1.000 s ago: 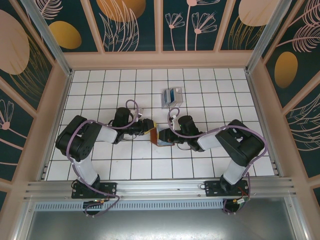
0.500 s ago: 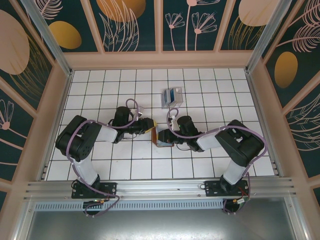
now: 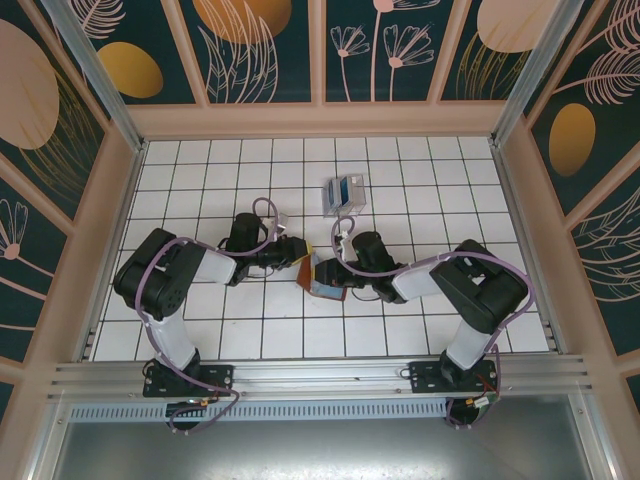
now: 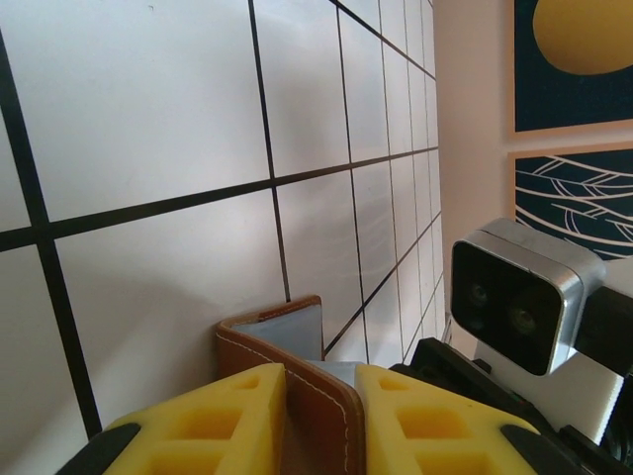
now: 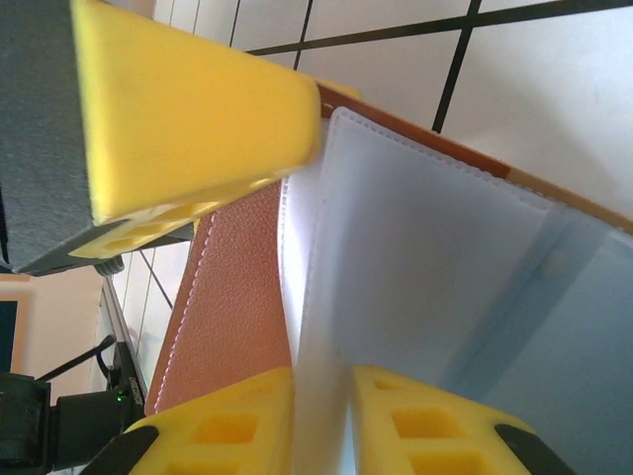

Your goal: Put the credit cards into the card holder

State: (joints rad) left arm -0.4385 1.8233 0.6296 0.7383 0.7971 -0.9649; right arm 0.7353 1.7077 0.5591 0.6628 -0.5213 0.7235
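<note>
Top view: over the last second the left jaws have pinched in on the card holder [image 3: 320, 277]. It has hardly moved and lies mid surface [image 3: 200, 160], between the two wrists. The right jaws were already on it. Holder now pinned from both sides, which looks like prep for spreading it open. The credit cards [image 3: 349, 187] are untouched in the clear box [image 3: 330, 202], well apart on the far side. One arm will likely have to let go to fetch one. The wrists cover both grip points here.

Left wrist: left jaws clamped on the brown leather flap [image 4: 297, 346], with pads [image 4: 227, 416] tight against both faces. The frame bottom cuts off the flap, and only part of its pale inside shows. The right arm's camera [image 4: 524, 297] sits just beyond.

Right wrist: right jaws clamped on the clear inner sleeve [image 5: 415, 247]. The left arm's pad [image 5: 188, 99] is up top. Too close and washed out to find a slot opening or tell if any card is inside.
</note>
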